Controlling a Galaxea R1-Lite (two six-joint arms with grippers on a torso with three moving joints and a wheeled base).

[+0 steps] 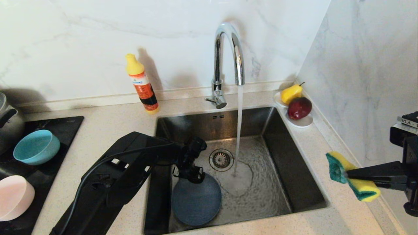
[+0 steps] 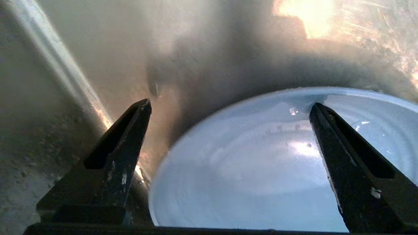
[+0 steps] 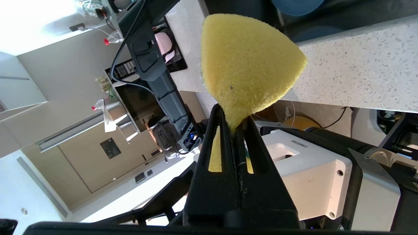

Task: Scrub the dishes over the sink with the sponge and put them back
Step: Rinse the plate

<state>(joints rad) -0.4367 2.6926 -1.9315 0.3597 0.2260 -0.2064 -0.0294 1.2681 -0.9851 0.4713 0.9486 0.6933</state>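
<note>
The slate-blue plate [image 1: 196, 202] lies in the steel sink [image 1: 303, 192] at its near left. My left gripper [image 1: 192, 174] hangs just above the plate's far rim, open. In the left wrist view the plate [image 2: 261, 176] fills the space between the spread fingers [image 2: 130, 147], which hold nothing. My right gripper [image 1: 347, 176] is off the sink's right side, shut on the yellow and green sponge [image 1: 351, 176]; the sponge [image 3: 248, 62] bulges out past the pinched tips. A teal bowl [image 1: 36, 147] and a pale pink bowl [image 1: 14, 197] sit at the far left.
Water runs from the curved chrome tap [image 1: 228, 55] to the sink floor beside the drain [image 1: 221, 160]. A yellow and orange bottle [image 1: 142, 84] stands behind the sink. A white saucer [image 1: 302, 121] with a pear and a red fruit sits at the back right. A pot [image 1: 8, 122] is far left.
</note>
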